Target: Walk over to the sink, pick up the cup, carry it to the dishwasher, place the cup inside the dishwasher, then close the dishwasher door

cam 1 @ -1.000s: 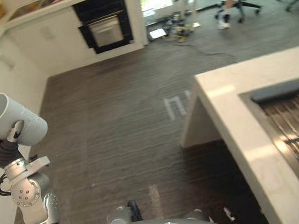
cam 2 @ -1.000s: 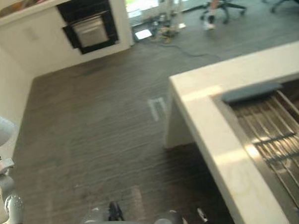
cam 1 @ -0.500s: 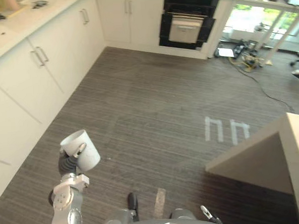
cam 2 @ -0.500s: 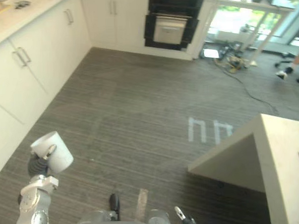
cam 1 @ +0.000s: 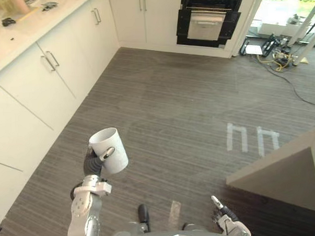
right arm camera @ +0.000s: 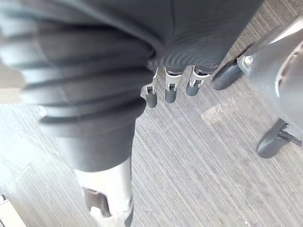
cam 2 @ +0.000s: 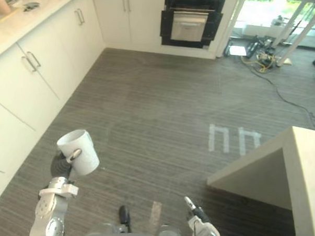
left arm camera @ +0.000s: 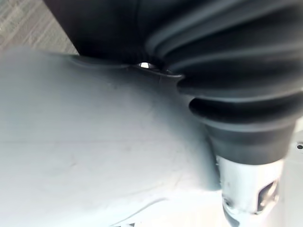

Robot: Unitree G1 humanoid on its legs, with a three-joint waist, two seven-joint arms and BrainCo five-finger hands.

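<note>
Over the floor [cam 1: 173, 112]: white cup [cam 1: 117, 157], tilted, mouth up
Left robot hand [cam 1: 94, 161]: curled round the cup
Right robot hand [right arm camera: 169, 88]: fingers loose, empty
Floor marks [cam 1: 251, 139]: pale strokes, unreadable

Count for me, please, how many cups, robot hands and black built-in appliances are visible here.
Cups: 1, the white cup, gripped by the left robot hand.
Robot hands: 2, the left robot hand and the right robot hand, which is open and empty.
Appliances: 1, the black built-in appliance across the floor.
Total: 4.
</note>
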